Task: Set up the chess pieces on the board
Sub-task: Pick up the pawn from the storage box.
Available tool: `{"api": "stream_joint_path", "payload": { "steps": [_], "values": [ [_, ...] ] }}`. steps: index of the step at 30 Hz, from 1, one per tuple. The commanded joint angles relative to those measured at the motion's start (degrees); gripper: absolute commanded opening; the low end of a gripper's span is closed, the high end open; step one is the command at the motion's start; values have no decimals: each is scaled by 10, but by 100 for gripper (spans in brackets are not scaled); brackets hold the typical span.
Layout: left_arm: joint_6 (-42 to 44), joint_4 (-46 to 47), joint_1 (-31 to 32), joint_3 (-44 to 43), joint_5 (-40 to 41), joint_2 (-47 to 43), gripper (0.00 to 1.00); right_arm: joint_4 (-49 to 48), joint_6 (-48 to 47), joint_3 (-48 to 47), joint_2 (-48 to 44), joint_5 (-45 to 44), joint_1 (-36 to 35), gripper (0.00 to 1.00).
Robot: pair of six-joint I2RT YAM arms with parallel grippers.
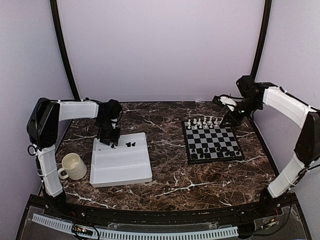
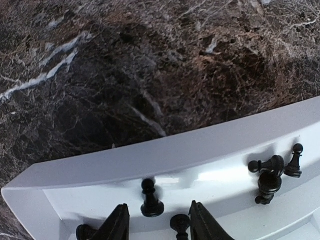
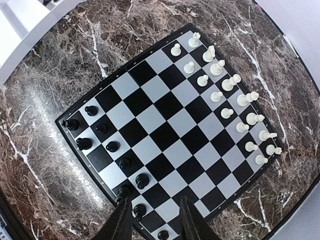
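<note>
Light: soft overhead light is filling the scene evenly.
Glare: the white tray [image 2: 175, 150] is bleaching along its floor.
Shadows: faint ones are trailing the black chess pieces [image 2: 270, 180].
Distortion: the board [image 3: 165, 132] is bowing in the right wrist view.

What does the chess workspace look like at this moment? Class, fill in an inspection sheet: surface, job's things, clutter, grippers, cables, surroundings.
Surface: dark marble table, no spills seen.
Job's things: board carries white chess pieces in two rows along one edge and some black chess pieces near the opposite edge; loose black pieces sit in the white tray.
Clutter: cream mug left of the tray.
Grippers: left gripper down in the tray, jaws either side of a black piece; right gripper open above the board, holding nothing.
Cables: thin cable loop by the left arm.
Surroundings: pale walls, black poles behind.
</note>
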State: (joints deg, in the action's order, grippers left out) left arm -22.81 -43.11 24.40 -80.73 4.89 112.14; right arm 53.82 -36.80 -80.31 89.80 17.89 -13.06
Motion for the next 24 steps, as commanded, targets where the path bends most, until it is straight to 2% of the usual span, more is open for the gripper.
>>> {"api": "stream_joint_path", "payload": {
  "steps": [1,24],
  "values": [
    [-16,-58,1,-22,2,-10,43,-11,-3,6,14,15,-1,34],
    [6,-28,-6,-15,-12,37,27,-8,-3,-3,35,10,-1,33]
  ]
}}
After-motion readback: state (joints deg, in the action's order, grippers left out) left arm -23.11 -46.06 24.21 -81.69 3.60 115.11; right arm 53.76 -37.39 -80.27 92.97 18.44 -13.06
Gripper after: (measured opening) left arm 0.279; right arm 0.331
